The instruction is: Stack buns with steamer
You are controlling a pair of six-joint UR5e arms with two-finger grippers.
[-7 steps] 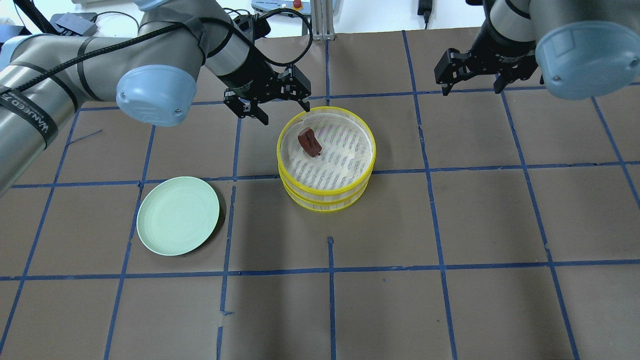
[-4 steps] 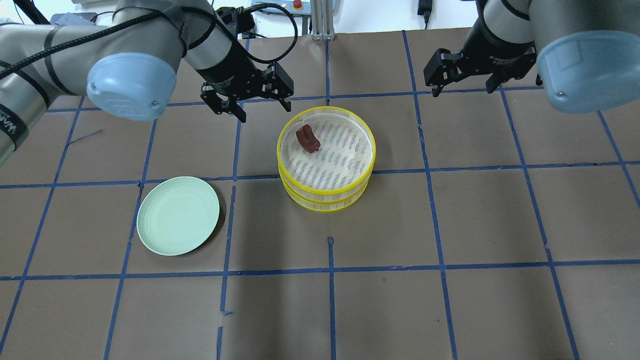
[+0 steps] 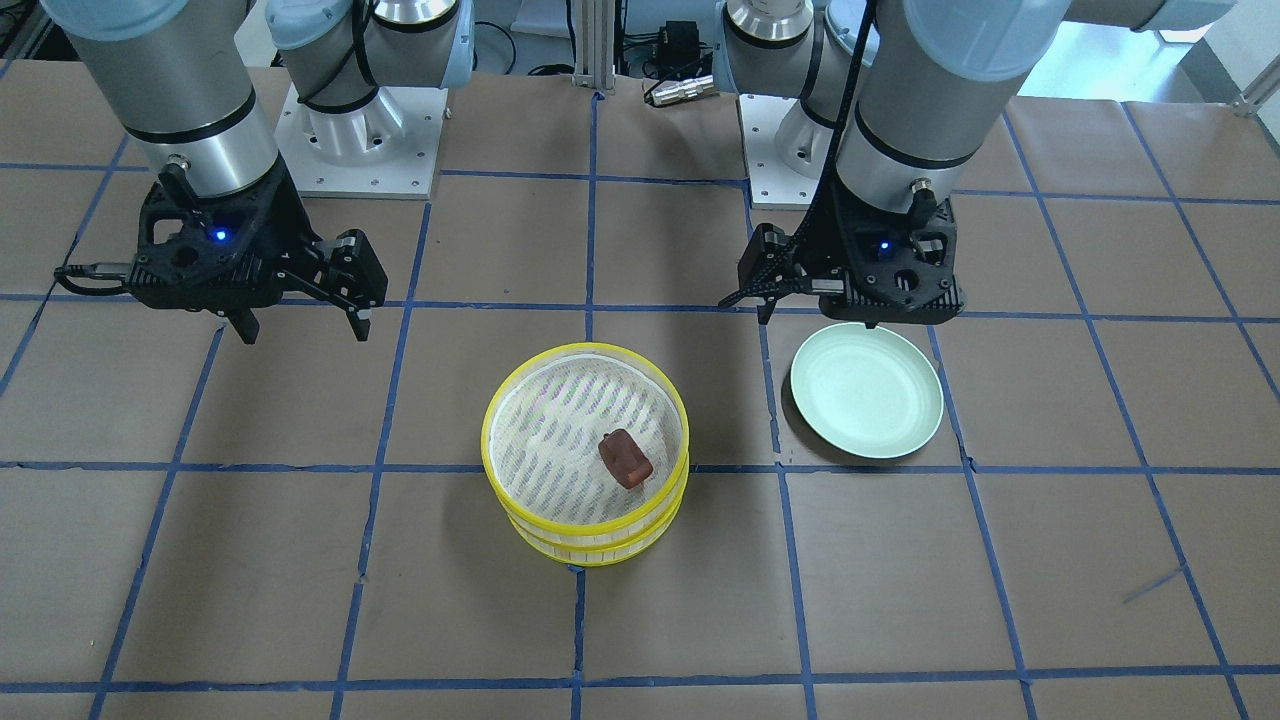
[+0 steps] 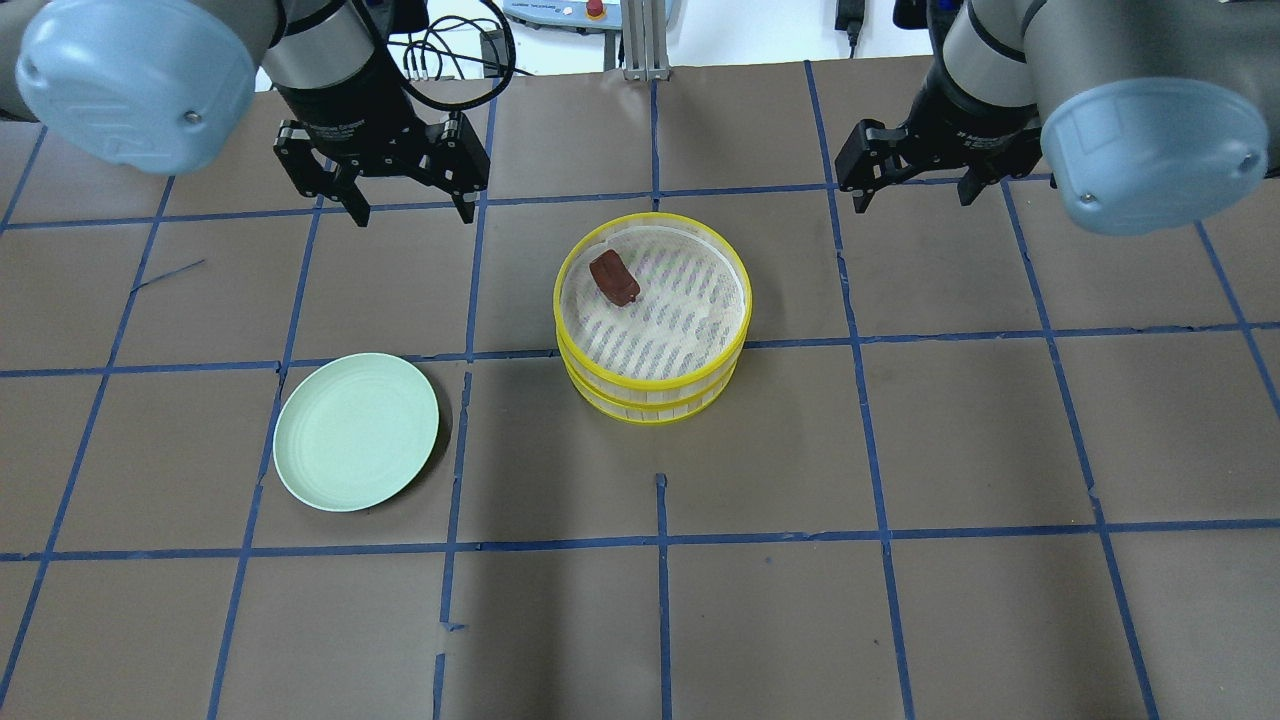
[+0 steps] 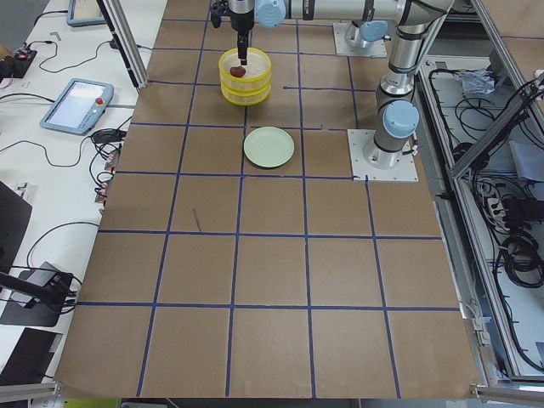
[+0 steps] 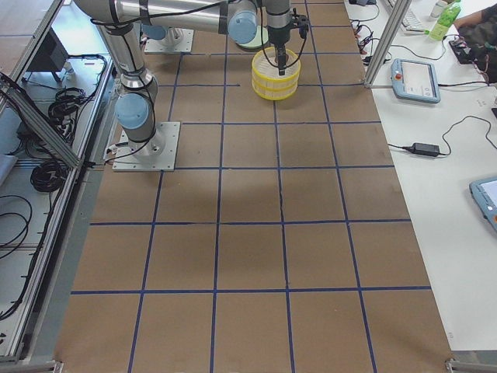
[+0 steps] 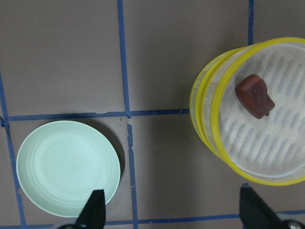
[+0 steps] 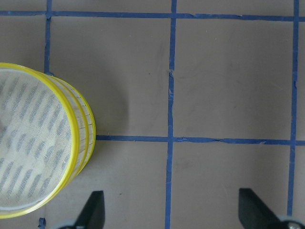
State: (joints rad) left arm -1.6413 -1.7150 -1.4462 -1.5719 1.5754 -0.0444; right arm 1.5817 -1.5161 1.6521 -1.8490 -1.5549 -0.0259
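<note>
Reddish-brown bun lies in the top tier of the yellow steamer, well in from every table edge. Pale green plate sits apart, toward the table's left edge. Left gripper and right gripper hang either side of the steamer, jaws spread wide, holding and touching nothing.

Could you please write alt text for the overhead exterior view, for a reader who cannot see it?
A two-tier yellow steamer stands mid-table with a reddish-brown bun in its top tray. A pale green plate lies empty to its left, nearer the camera. The left gripper and right gripper hang open on the far side, holding nothing.
</note>
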